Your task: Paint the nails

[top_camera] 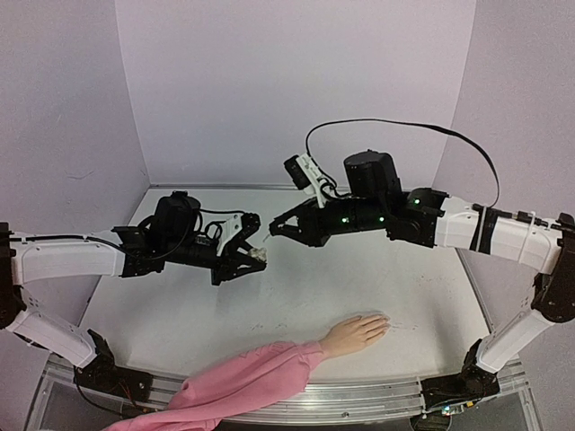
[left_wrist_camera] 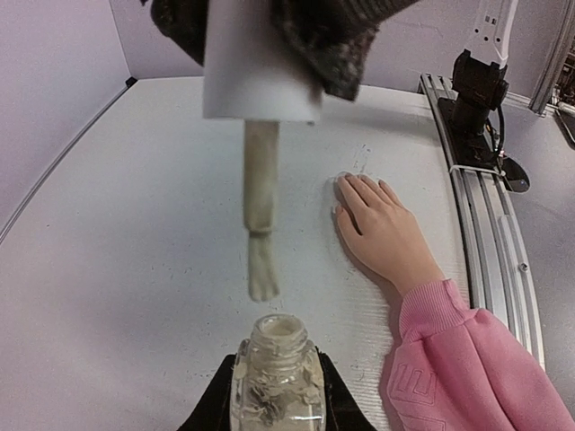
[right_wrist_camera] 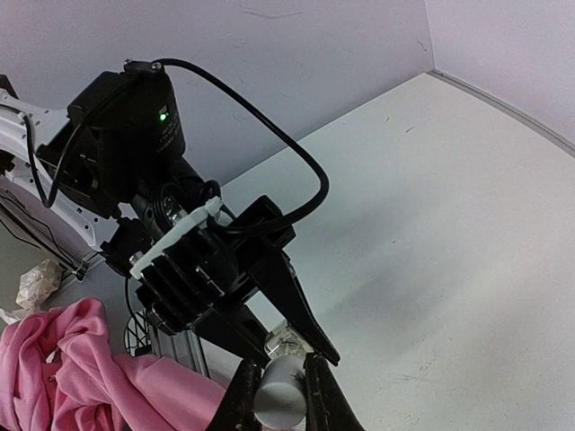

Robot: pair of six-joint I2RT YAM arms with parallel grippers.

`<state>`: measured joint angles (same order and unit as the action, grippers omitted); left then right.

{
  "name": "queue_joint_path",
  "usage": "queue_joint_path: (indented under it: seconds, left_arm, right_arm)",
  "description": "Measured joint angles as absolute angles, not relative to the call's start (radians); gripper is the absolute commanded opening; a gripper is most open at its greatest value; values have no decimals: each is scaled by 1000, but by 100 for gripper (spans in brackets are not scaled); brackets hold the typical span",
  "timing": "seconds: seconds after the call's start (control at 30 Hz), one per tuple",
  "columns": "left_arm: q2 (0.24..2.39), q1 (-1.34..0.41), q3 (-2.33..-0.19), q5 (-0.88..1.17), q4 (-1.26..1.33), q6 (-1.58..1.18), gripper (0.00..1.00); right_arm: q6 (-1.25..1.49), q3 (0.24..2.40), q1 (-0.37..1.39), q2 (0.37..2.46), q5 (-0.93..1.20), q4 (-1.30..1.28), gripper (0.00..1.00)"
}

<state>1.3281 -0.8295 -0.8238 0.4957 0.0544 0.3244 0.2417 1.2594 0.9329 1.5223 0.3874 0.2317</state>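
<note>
Top external view: left hand (top_camera: 259, 255) clamped on the bottle (top_camera: 261, 254), right hand (top_camera: 275, 229) just beside it. The nails (top_camera: 384, 321) tip the mannequin hand (top_camera: 358, 332), which lies flat on the surface (top_camera: 359, 278) near its front edge, well apart from both.
Left wrist view: brush (left_wrist_camera: 260, 251) hangs above the open bottle neck.
Right wrist view: right hand closed on the cap (right_wrist_camera: 280, 393).

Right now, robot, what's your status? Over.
Left gripper shut on bottle. Right gripper shut on brush cap. Nails on mannequin hand exposed, nothing blocking.
</note>
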Motion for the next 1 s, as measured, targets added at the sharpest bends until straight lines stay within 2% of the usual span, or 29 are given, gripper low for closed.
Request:
queue_joint_path:
  seconds: [1.0]
  left_arm:
    - [1319, -831, -824, 471, 53, 336, 0]
  right_arm:
    - [241, 1259, 951, 1549, 370, 202, 0]
